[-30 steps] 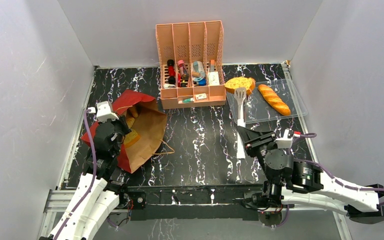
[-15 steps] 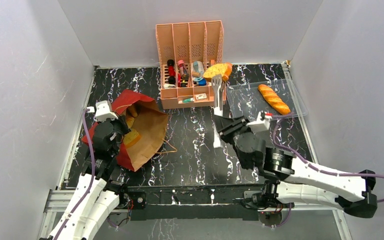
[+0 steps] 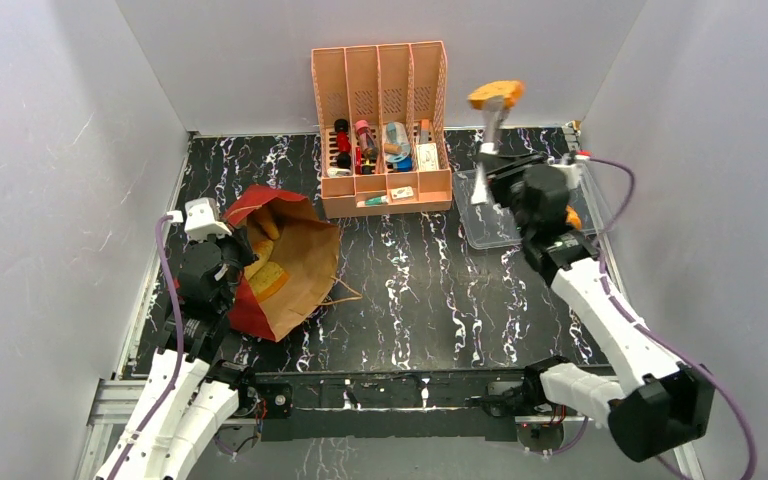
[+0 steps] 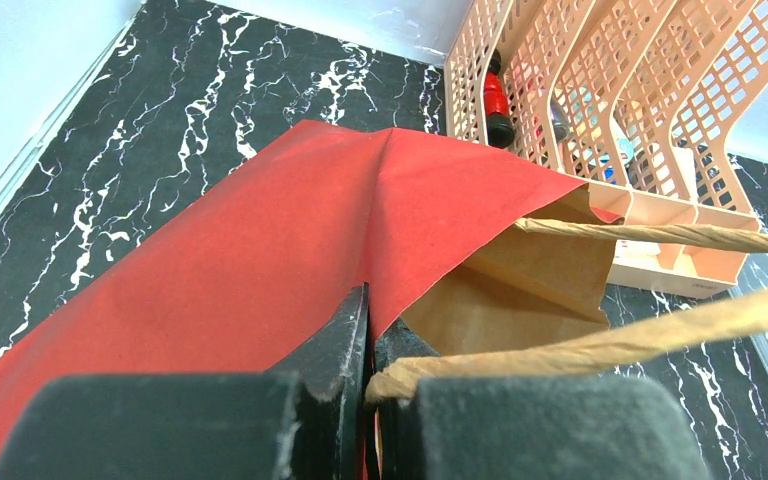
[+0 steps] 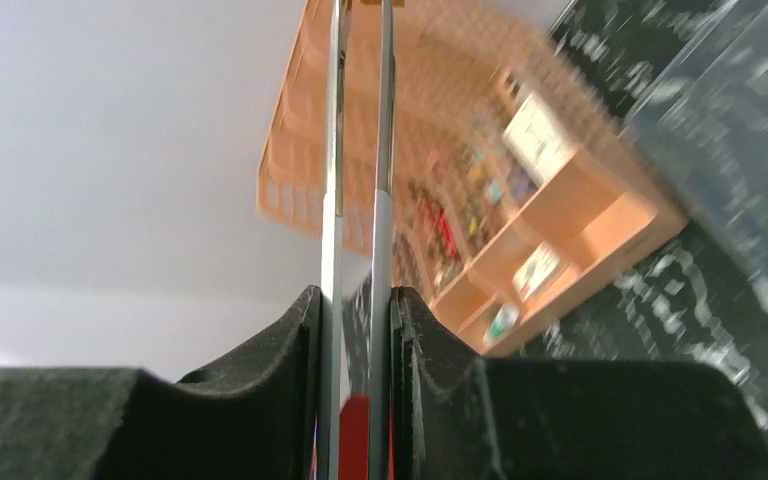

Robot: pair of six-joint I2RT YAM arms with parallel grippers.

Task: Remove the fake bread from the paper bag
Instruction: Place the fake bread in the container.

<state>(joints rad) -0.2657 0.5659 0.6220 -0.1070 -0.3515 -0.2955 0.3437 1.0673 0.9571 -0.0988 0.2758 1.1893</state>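
The paper bag (image 3: 295, 265) lies on its side at the left, brown with a red part, its mouth facing right. My left gripper (image 3: 228, 262) is shut on the bag's red edge (image 4: 290, 230), with its fingertips (image 4: 356, 315) pinching the paper and a twine handle (image 4: 600, 335) draped over one finger. Fake bread (image 3: 268, 275) shows inside the bag's mouth. My right gripper (image 3: 500, 170) is shut on metal tongs (image 3: 490, 125), raised high at the back right. The tongs hold a toast-like bread slice (image 3: 495, 94) at their tip. In the right wrist view the tong arms (image 5: 358, 150) run up between the pads.
A pink slotted organizer (image 3: 380, 100) with small bottles and boxes stands at the back centre. The clear plastic tray (image 3: 490, 215) lies to its right, under my right arm. An orange bit of baguette (image 3: 572, 217) peeks out beside the arm. Grey walls enclose the table.
My right arm moved from the table's middle right to the back right, holding the tongs with the bread slice high above the tray. The left gripper and bag barely moved.
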